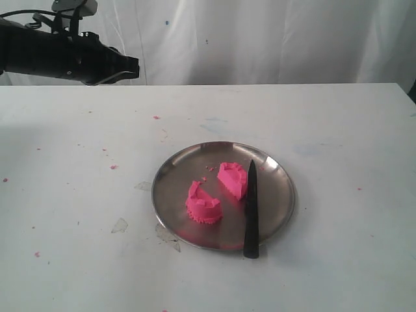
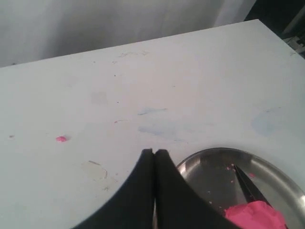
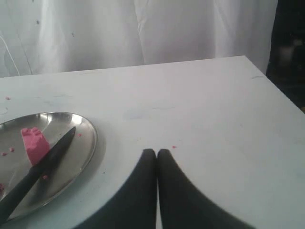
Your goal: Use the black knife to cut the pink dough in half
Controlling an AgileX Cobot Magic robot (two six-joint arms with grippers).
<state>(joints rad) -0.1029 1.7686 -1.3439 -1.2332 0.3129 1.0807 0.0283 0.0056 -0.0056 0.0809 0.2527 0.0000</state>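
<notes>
On the white table [image 1: 338, 130] sits a round shiny steel plate [image 1: 170, 170], and the bright pink crumbly dough lies on it as two half-round chunks, slightly apart: one chunk [image 1: 203, 203] toward the plate's front left in the exterior view, the other chunk [image 1: 233, 179] nearer the middle. The slim all-black knife [image 1: 251, 209] lies flat along the right side of the plate, its pointed blade just beside the second chunk and its thicker handle sticking out over the front rim onto the table.

The left gripper [image 2: 155, 151] hangs high over the far left of the table, well apart from the plate; its two black fingers are pressed together with nothing between them, and the dough and the knife tip lie beyond and to one side of them. The right gripper [image 3: 156, 151] is likewise pressed together and holds nothing, over bare table with the plate, knife and one chunk off to its side. Small pink specks [image 1: 113, 167] dot the tabletop.
</notes>
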